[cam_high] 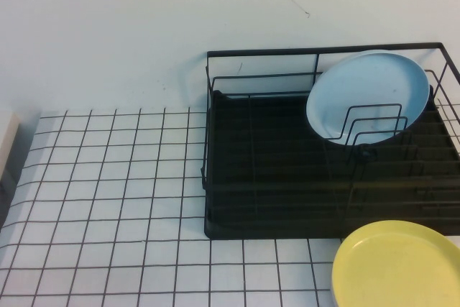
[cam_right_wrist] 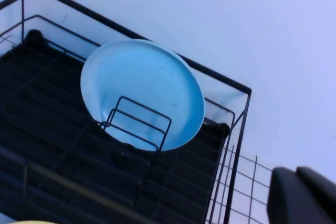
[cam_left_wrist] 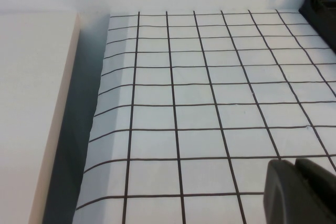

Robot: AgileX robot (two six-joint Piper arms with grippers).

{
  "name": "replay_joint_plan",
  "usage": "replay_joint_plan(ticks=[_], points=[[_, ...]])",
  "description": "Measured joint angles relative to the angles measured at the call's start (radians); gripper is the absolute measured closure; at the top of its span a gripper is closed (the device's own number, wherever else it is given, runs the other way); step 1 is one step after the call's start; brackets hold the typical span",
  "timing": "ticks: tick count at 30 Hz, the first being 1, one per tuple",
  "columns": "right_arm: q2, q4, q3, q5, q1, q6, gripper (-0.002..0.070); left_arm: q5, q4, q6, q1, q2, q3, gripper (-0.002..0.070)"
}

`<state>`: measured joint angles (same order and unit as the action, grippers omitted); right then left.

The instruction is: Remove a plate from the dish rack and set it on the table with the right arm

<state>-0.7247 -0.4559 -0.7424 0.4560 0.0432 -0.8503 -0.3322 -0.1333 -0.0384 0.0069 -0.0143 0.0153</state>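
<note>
From above, the round matte yellow plate lay flat on the white black-gridded table, just in front of the black wire dish rack, where a light blue plate leaned against upright loops. My left gripper, its fingers together, hovered over bare grid squares. My right gripper, fully closed and empty, hung in front of the rack.

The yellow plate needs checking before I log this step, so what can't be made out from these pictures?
- Yellow plate: cut off by the high view's edges; whether it rests on the table is unclear.
- Right gripper: only a dark corner shows in its wrist view.
- Left gripper: likewise.
- Dish rack: right end cropped.
</note>
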Motion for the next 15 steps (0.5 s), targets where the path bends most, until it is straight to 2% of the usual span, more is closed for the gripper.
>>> replay_joint_plan(ticks=[7, 15], points=[[0.137, -0.002, 0.195, 0.017, 0.000, -0.004, 0.0678, 0.000, 0.000, 0.000, 0.000, 0.000, 0.000, 0.0678], [0.170, -0.028, 0.224, 0.146, 0.000, -0.002, 0.0678, 0.000, 0.000, 0.000, 0.000, 0.000, 0.000, 0.0678]])
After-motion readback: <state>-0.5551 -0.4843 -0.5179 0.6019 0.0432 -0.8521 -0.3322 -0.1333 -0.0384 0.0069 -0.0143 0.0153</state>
